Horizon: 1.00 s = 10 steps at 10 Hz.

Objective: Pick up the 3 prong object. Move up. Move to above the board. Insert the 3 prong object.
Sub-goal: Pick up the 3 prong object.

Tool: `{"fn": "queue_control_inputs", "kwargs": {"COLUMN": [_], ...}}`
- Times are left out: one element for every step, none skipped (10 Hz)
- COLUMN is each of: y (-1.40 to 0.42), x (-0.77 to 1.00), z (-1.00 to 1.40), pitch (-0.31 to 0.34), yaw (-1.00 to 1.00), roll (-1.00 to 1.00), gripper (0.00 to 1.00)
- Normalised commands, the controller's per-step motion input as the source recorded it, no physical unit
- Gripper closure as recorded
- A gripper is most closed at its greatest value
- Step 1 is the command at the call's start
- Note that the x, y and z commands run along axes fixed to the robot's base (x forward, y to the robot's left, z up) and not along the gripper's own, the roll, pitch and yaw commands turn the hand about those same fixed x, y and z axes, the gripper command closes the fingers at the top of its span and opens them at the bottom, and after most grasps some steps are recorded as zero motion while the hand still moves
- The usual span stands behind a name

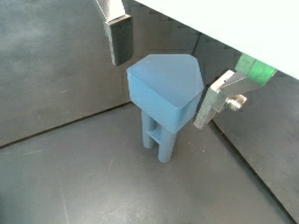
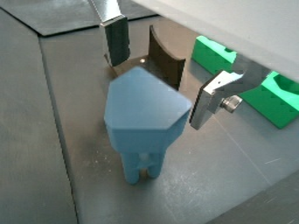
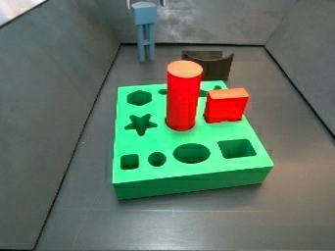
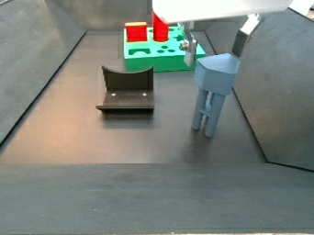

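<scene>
A dark grey floor [image 3: 66,167] with sloped walls carries everything. The green board [image 3: 197,172] lies flat on it, the black curved block [image 4: 125,90] sits just behind the board, and the blue 3 prong object [image 4: 211,92] stands upright on its prongs farther back. The gripper [image 4: 218,37] hangs over the object's head with its silver fingers [image 1: 214,98] spread either side.

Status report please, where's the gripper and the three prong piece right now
Gripper open, fingers straddling the 3 prong object, not clamped. Piece upright on the floor, off the board. Black curved block stands nearby.
</scene>
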Motion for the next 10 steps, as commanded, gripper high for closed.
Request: {"fn": "queue_control_inputs", "kwargs": {"y": [0.09,0.14,0.18,0.09,0.00,0.00,0.00,0.00,0.00,0.00], "x": [0.00,0.00,-0.10,-0.11,0.00,0.00,0.00,0.00,0.00,0.00], "z": [-0.75,-0.81,-0.42,-0.12,0.00,0.00,0.00,0.00,0.00,0.00], "pitch": [-0.116,-0.140,-0.067,-0.030,0.000,0.000,0.000,0.000,0.000,0.000], "yaw": [0.15,0.15,0.21,0.01,0.00,0.00,0.00,0.00,0.00,0.00], "roll": [0.00,0.01,0.07,0.00,0.00,0.00,0.00,0.00,0.00,0.00], "gripper": [0.00,0.00,0.00,0.00,0.00,1.00,1.00,1.00,1.00,1.00]}}
